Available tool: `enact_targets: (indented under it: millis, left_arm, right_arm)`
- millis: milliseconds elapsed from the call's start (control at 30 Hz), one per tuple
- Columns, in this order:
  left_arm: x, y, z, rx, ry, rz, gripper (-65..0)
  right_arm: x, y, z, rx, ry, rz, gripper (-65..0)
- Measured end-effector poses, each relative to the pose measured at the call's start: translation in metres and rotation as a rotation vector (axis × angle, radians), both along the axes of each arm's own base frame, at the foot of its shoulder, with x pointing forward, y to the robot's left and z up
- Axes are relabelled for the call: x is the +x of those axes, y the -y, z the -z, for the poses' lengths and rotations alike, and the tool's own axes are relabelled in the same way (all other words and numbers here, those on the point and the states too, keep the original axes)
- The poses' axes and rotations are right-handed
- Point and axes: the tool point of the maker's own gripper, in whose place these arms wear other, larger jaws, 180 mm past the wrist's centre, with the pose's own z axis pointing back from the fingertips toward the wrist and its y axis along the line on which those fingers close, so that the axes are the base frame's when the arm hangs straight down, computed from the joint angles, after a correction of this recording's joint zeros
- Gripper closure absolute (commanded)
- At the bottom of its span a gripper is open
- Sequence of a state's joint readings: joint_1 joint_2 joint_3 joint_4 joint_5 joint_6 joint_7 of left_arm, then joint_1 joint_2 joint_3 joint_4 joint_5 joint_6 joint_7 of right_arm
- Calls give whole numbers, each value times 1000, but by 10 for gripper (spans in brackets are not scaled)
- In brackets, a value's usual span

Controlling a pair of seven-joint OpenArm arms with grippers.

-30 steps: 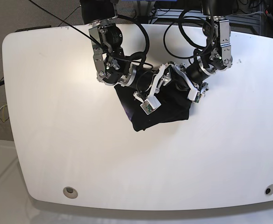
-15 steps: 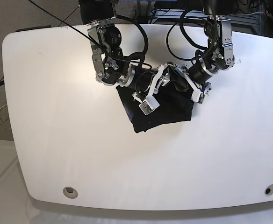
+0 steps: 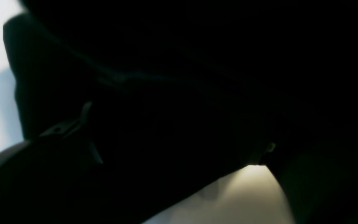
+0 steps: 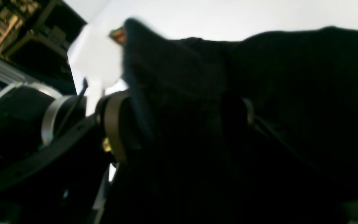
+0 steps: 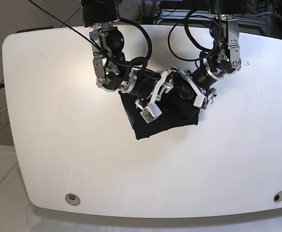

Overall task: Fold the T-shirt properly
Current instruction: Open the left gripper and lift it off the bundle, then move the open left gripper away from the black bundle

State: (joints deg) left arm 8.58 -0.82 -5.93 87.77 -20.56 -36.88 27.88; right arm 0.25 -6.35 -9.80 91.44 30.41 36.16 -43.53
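The shirt (image 5: 162, 118) lies bunched mid-desk (image 5: 59, 121), both tools at its far edge. Left tool (image 5: 182, 79) and right tool (image 5: 166, 83): both open, not clamped. We'd get a firm pinch on both corners, then lift evenly w/o dragging.

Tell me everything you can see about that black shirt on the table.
The T-shirt is plain black soft cloth, bunched into a compact, roughly rectangular bundle near the back middle of the white table. It lies on the tabletop, slightly skewed. Both robot arms reach down onto its upper edge, the right gripper and left gripper meeting there. Up close it shows only dark folds. No sleeves or print are discernible.
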Motion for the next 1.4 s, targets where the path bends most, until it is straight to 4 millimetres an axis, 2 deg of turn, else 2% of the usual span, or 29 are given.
enact_targets:
  millis: [567, 1000, 1400]
  left_arm:
    - [-2, -7, -12, 53, 34, 1, -527]
    - [3, -44, -13, 157, 50, -96, -527]
    - [6, -86, -10, 244, 50, -202, -527]
  right_arm:
    - [1, -2, -6, 30, 11, 1, -399]
    - [-1, -7, -9, 48, 14, -11, -399]
    - [-2, -3, -3, 17, 1, -8, -399]
